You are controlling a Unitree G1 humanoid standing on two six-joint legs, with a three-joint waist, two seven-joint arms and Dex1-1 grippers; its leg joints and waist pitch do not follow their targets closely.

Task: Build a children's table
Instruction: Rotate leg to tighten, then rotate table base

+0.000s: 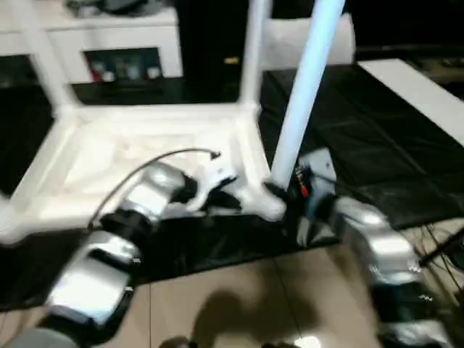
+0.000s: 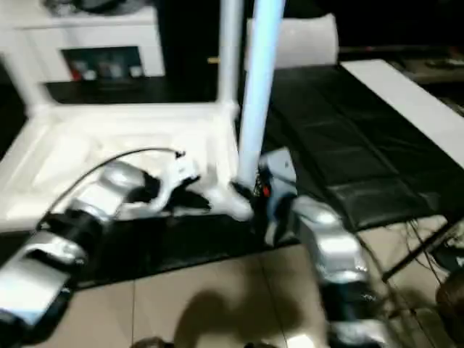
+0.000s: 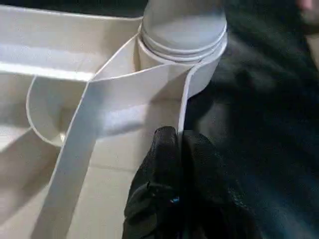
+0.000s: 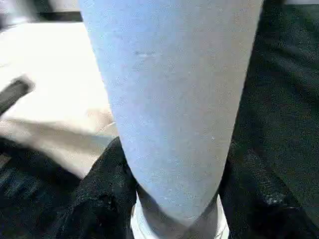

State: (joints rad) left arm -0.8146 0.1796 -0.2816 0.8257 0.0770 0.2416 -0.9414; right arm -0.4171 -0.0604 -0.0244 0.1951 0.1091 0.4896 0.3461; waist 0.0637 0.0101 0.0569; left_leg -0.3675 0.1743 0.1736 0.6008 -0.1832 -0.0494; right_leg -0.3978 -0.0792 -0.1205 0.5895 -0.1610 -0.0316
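The table top (image 1: pixel 130 156) lies upside down on the black mat (image 1: pixel 362 138), ribs showing, legs rising from its far corners. At the near corner a pale leg (image 1: pixel 304 87) stands in its socket (image 3: pixel 182 47). The right gripper (image 1: pixel 284 194) has its jaws half open, clamped around that leg's base. The left gripper (image 3: pixel 172 164) is pinched shut on the top's thin rim beside the socket. Stiff, light, slick plastic, I'd say: grip low, near the socket.
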